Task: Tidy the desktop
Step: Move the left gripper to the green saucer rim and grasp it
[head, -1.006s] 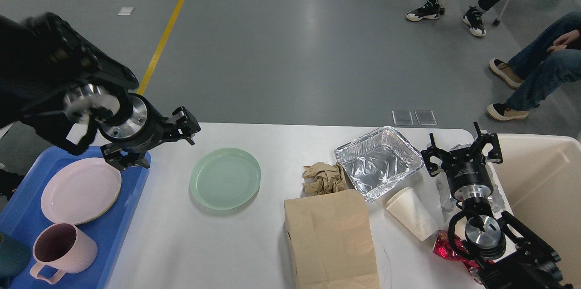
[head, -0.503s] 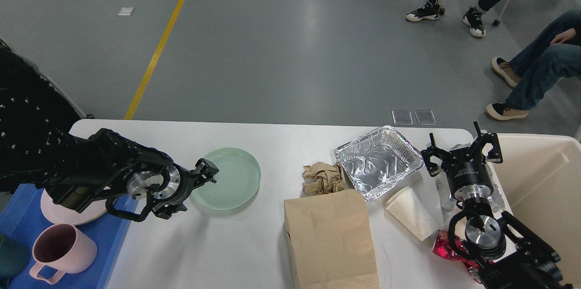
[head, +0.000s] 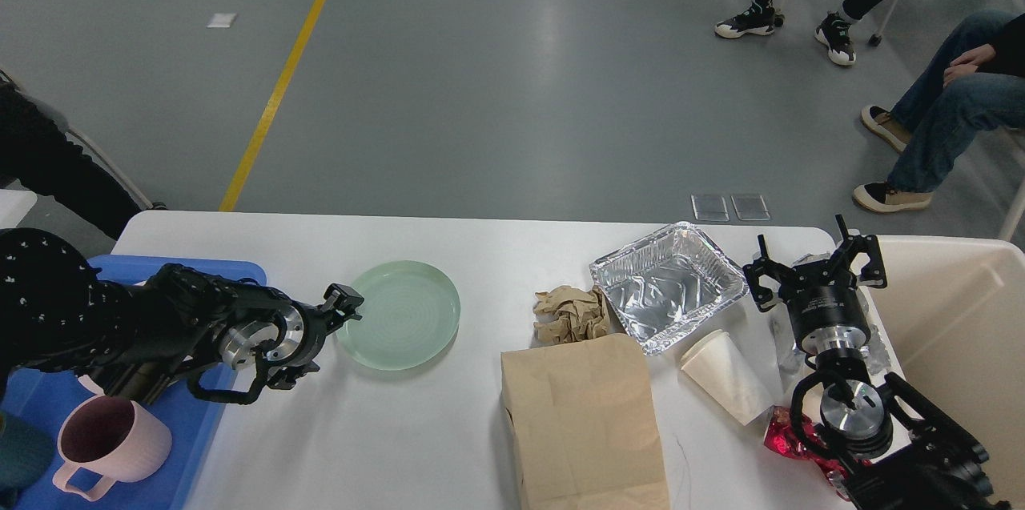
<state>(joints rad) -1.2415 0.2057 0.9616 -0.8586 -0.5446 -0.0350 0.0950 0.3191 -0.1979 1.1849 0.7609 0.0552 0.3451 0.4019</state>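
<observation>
The white desktop (head: 384,430) holds a pale green plate (head: 404,318), a crumpled brown paper (head: 570,315), an empty foil tray (head: 669,286), a flat brown paper bag (head: 584,422), a white paper cup (head: 725,386) on its side and a red wrapper (head: 778,438). My left gripper (head: 322,334) is low over the table, open and empty. Its upper finger is at the plate's left rim. My right gripper (head: 813,266) is open and empty, raised beside the foil tray's right corner.
A blue tray (head: 204,406) at the left edge holds a pink mug (head: 108,438); my left arm covers most of it. A beige bin (head: 961,334) stands at the right. A clear plastic item (head: 783,338) lies under my right arm. People sit beyond the table.
My left arm came down from above the blue tray to table height by the green plate, then drew back slightly left. The right arm has not moved.
</observation>
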